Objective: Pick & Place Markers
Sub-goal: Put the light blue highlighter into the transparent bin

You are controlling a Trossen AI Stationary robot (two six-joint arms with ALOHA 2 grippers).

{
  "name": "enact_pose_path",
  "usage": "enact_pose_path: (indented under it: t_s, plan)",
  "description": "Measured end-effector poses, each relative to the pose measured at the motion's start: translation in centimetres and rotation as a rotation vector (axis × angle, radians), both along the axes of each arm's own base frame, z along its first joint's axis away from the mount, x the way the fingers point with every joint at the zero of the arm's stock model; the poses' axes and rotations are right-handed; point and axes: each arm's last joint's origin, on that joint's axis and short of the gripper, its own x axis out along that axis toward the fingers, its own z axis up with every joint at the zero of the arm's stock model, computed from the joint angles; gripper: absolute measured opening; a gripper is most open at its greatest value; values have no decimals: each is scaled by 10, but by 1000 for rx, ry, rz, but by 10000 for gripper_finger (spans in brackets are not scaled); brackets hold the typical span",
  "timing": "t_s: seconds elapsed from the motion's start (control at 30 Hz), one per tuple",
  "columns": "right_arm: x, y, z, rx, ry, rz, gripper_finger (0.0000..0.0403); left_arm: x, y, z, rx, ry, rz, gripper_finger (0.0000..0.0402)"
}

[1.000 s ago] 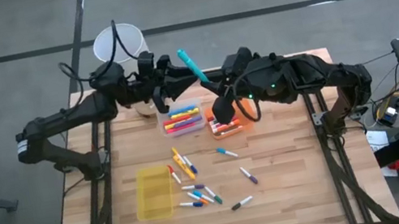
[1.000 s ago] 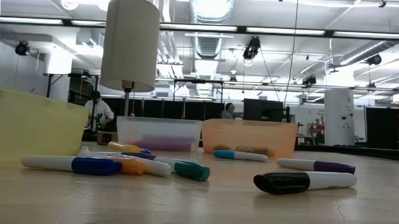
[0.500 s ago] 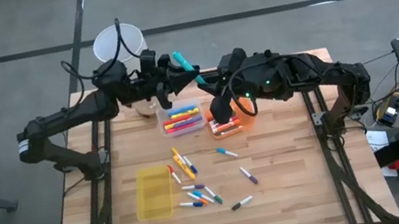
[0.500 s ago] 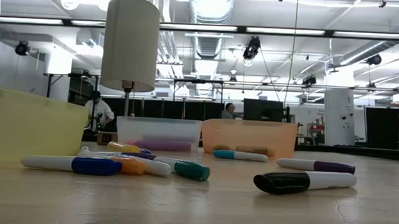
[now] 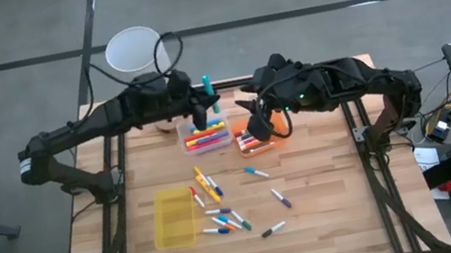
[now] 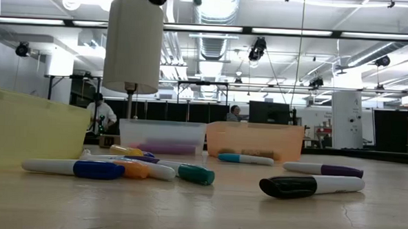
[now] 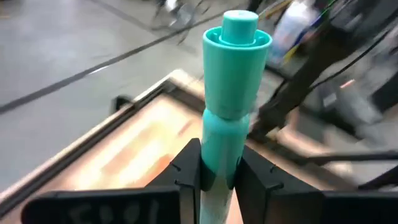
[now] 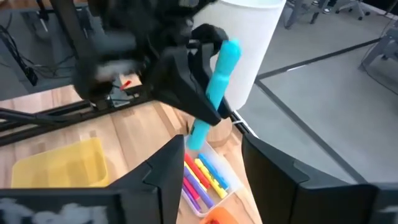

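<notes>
A teal marker (image 5: pixel 208 88) is held in the air over the clear tray (image 5: pixel 206 135) by my left gripper (image 7: pixel 217 174), which is shut on it. The right wrist view shows this marker (image 8: pixel 214 87) with its cap end up. My right gripper (image 8: pixel 214 180) stands open and empty just right of it, above the orange tray (image 5: pixel 255 143). Both trays hold markers. Several loose markers (image 5: pixel 226 208) lie on the wood in mid-table. My left gripper pinches the teal marker's barrel (image 7: pixel 219 149), below the cap, between its two fingers. The fingers reach in from the table's left, slanting a little down, and lie across the marker. The marker is lifted clear and stands tilted, cap end (image 8: pixel 230 53) uppermost.
An empty yellow tray (image 5: pixel 173 217) lies at the near left. A white cup (image 5: pixel 135 49) stands on a post at the far left edge, close behind my left arm. Bare wood shows along the near and right sides.
The teal marker has passed from my right gripper to my left. My left gripper shut on it, then tipped downward and sank toward the clear tray, turning the marker more upright. My right gripper opened and let go, staying over the orange tray.
</notes>
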Motion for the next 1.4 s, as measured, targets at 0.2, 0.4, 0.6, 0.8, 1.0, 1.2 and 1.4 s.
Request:
enact_pose_path:
  t_s: [0.2, 0.4, 0.6, 0.8, 1.0, 1.2, 1.4]
  plan:
    - [-4, 0, 3, -18, -2, 8, 154, 1, 7, -30, 149, 327, 158, 62]
    - [-4, 0, 3, -26, 3, 12, 143, 14, 13, -71, 222, 643, 115, 64]
    - [-3, 0, 3, -24, 3, 11, 132, 34, 22, -122, 195, 879, 70, 65]
    - [-3, 0, 3, -23, 3, 12, 125, 54, 32, -165, 175, 1025, -19, 66]
    - [-4, 3, 3, -19, 4, 31, 123, 58, 41, -194, 143, 1172, -82, 68]
    - [-4, 7, 2, -30, 19, 54, 123, 59, 43, -207, 94, 1224, -132, 78]
    - [-5, 9, 0, -38, 48, 73, 123, 58, 44, -208, 88, 1234, -88, 79]
